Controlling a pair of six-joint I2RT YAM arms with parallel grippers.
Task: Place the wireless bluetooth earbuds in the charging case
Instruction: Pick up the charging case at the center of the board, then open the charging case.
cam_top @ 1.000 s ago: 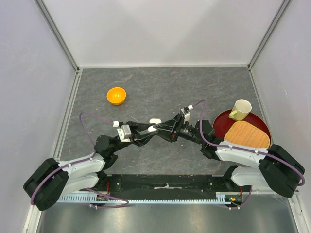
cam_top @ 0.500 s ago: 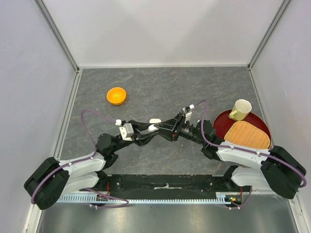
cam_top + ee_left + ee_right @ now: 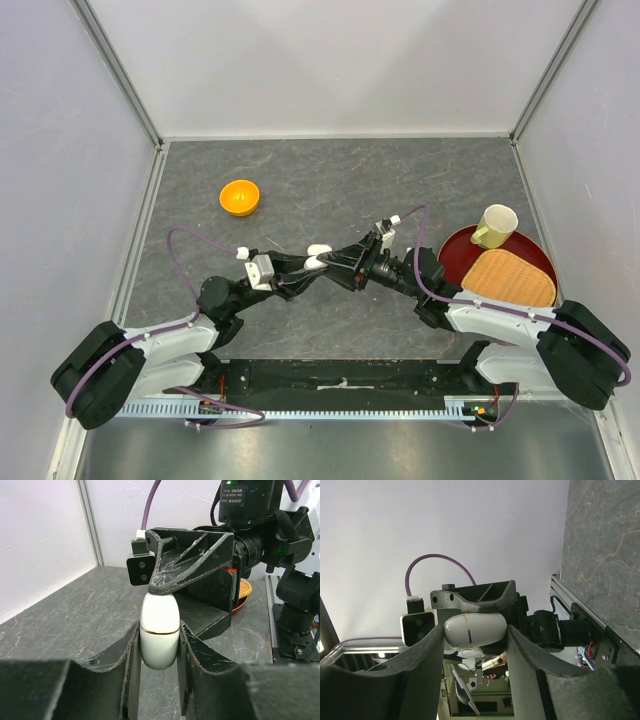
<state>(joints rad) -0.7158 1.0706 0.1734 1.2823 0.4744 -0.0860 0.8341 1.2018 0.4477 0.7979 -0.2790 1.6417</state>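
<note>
A small white charging case with a gold seam [image 3: 160,640] is held closed in the air between both grippers. My left gripper [image 3: 159,627] is shut on its sides. My right gripper [image 3: 475,630] is shut on it end to end, and the case [image 3: 476,629] fills the gap between its fingers. In the top view the two grippers meet over mid-table, the left gripper [image 3: 303,269] and the right gripper [image 3: 330,261] on either side of the case [image 3: 314,264]. A second small white case [image 3: 319,249] lies on the table just behind them. No earbuds are in view.
An orange bowl [image 3: 240,197] stands at the far left. A dark red plate [image 3: 455,245] at the right carries a pale yellow cup [image 3: 495,226] and a woven mat [image 3: 513,278]. White walls enclose the grey table.
The left wrist has shifted slightly to the right, toward the right gripper. The case stays held between both grippers.
</note>
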